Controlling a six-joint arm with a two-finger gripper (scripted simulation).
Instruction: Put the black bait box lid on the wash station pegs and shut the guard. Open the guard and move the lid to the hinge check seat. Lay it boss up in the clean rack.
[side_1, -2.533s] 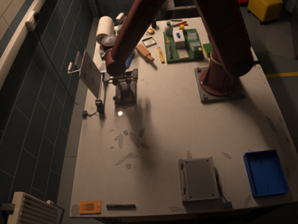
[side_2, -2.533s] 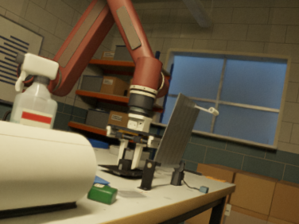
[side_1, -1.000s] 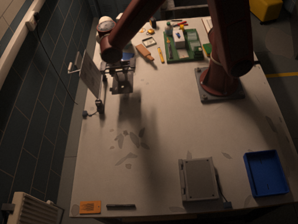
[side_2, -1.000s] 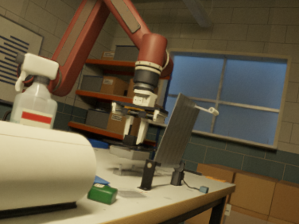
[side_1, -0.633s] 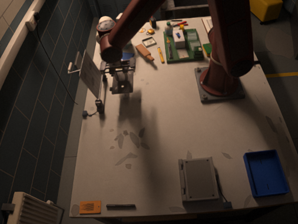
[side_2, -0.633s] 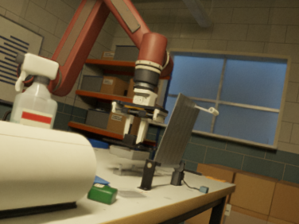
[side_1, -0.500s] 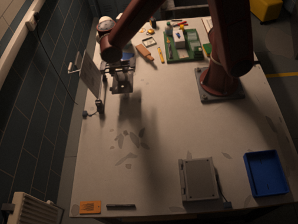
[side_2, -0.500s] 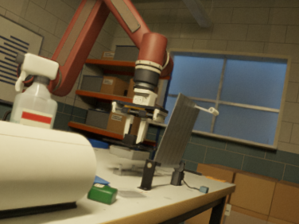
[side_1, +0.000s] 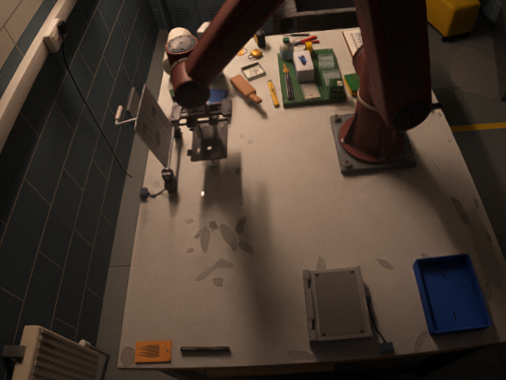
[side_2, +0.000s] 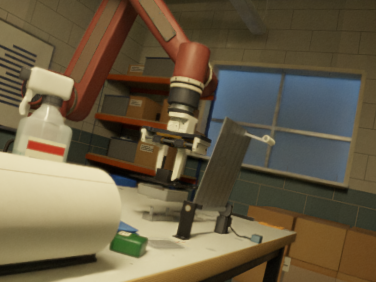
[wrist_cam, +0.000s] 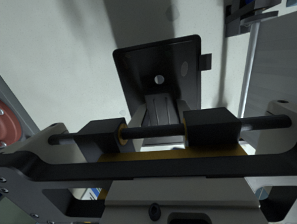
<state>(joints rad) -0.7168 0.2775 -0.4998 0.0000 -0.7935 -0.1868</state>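
The black bait box lid (wrist_cam: 160, 76) is held flat in my gripper (wrist_cam: 160, 118), above the table near its left rear side. It is a dark rectangular plate (side_1: 207, 142) with a small round hole near its middle and a tab on one long side. The lid (side_2: 167, 181) hangs just over the grey wash station base (side_2: 165, 192). The ribbed grey guard (side_1: 154, 125) stands swung open on its posts beside the lid, its white handle (side_2: 260, 137) pointing away from the table. The gripper's own body hides the near end of the lid in the wrist camera.
The open guard panel (side_2: 222, 165) and its two black posts stand close on the table's left edge. A grey hinge check seat (side_1: 337, 302) and a blue rack tray (side_1: 450, 292) sit at the near right. Tools and a green mat (side_1: 310, 75) crowd the rear.
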